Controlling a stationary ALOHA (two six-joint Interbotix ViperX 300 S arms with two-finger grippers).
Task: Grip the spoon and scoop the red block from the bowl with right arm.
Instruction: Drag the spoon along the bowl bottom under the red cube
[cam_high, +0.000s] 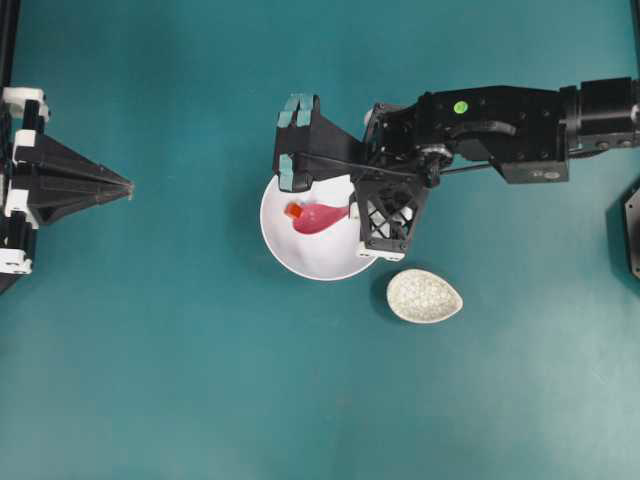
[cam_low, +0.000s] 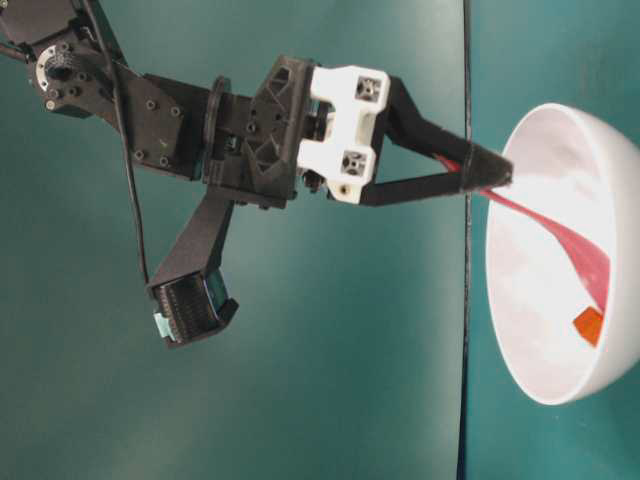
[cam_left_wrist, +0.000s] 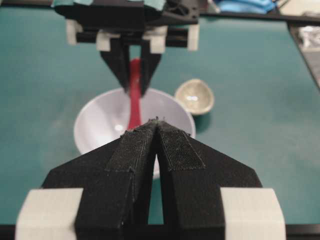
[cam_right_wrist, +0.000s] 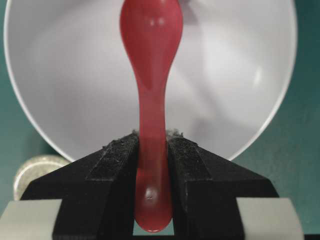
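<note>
The white bowl (cam_high: 312, 258) sits mid-table. The pink-red spoon (cam_high: 322, 217) lies tilted into it, scoop down toward the bowl's left side. The tiny red block (cam_high: 293, 211) rests in the bowl against the scoop's tip; it also shows in the table-level view (cam_low: 588, 325). My right gripper (cam_high: 353, 212) is shut on the spoon's handle (cam_right_wrist: 151, 150) above the bowl's right rim, and the handle end pokes out behind the pads. The right wrist view does not show the block. My left gripper (cam_high: 128, 187) is shut and empty at the far left, well away from the bowl (cam_left_wrist: 100, 125).
A small speckled grey oval dish (cam_high: 424, 296) lies just right of and in front of the bowl. A black part of the right arm with teal pads (cam_high: 297, 140) juts out over the bowl's far rim. The table is teal.
</note>
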